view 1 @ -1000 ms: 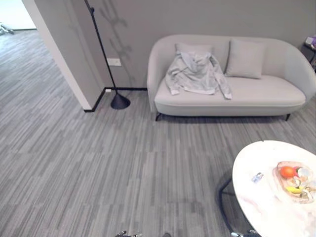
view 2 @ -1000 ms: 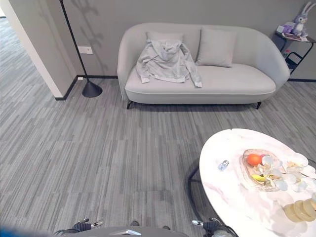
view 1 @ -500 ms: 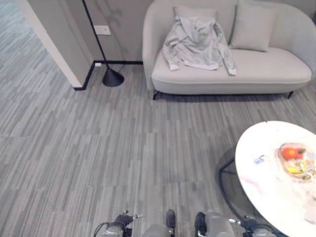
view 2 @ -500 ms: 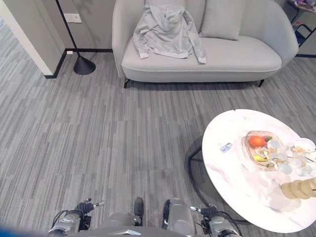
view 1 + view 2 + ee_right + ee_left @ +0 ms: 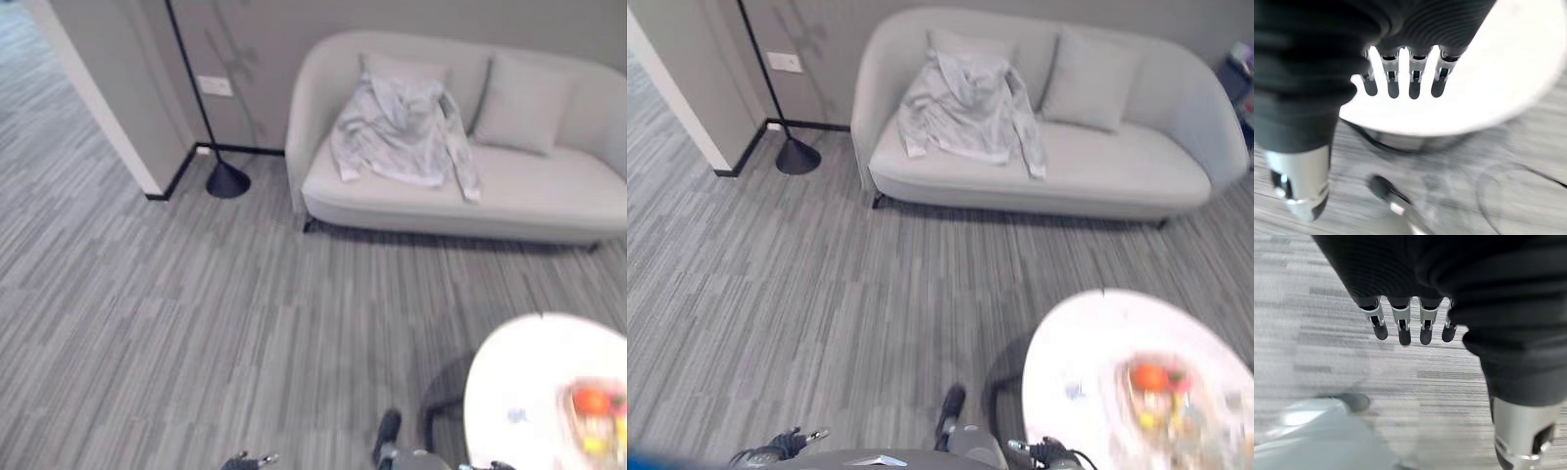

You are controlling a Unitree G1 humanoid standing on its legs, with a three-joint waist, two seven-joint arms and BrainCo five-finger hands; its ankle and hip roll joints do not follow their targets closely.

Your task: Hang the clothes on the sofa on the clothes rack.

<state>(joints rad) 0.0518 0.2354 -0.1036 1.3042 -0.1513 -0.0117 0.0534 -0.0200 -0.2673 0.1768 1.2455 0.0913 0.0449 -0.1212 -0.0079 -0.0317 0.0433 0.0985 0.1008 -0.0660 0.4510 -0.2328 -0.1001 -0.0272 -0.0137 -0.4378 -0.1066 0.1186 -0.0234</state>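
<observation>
Grey hoodie (image 5: pixel 404 132) drapes over sofa (image 5: pixel 549 191), hiding a cushion (image 5: pixel 404 67)

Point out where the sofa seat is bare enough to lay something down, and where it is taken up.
On the sofa, the seat cushion from the grey hoodie to the far arm by the loose pillow is bare, as is the front strip below the hoodie's hem. The end nearest the floor-stand base is crowded: the hoodie drapes from backrest onto seat, one sleeve trailing mid-seat.
</observation>
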